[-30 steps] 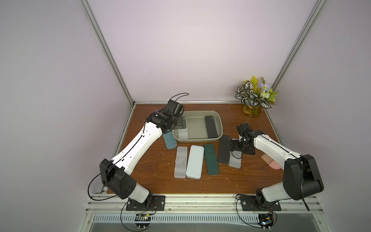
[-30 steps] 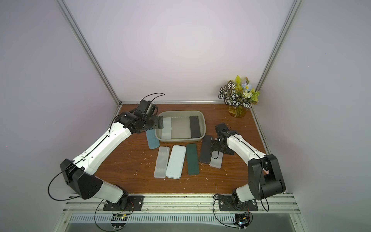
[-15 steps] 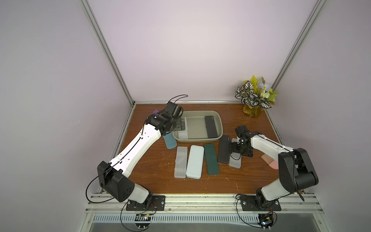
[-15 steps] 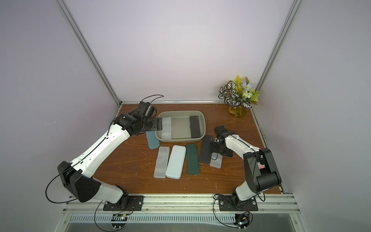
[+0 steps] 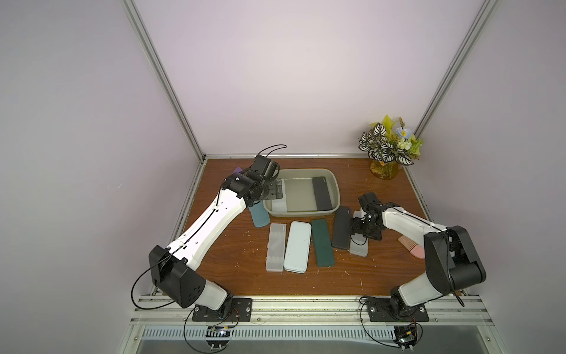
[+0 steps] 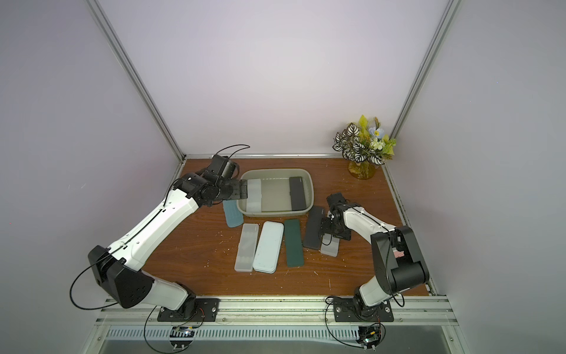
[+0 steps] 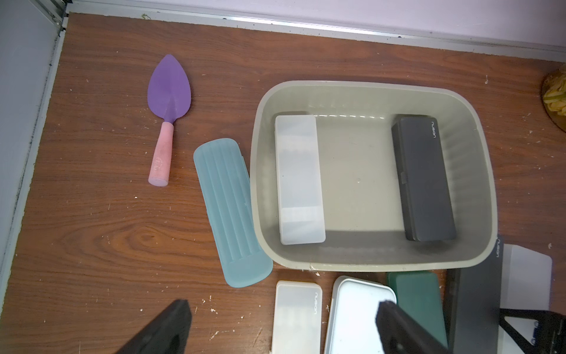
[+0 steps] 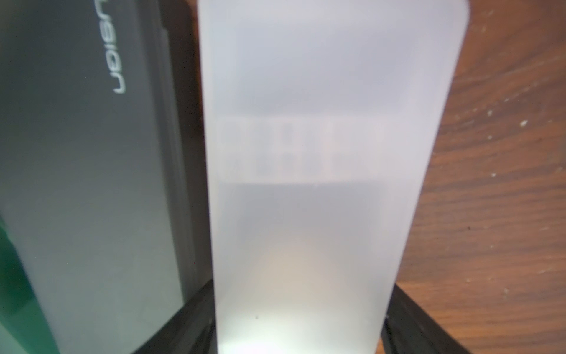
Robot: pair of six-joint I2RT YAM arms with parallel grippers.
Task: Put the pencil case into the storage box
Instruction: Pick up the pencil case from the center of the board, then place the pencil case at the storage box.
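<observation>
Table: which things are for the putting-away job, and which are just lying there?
For the job: storage box; inside it white case, black case; outside teal case, clear case, pale blue case, green case, dark grey case, frosted case.
Just lying about: purple spade, pink comb, flowers.

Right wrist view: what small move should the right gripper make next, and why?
Probably squeeze the right gripper shut on the frosted translucent plastic pencil case: its fingers flank both long edges, and the case lies flat on the wooden table, not yet lifted.
</observation>
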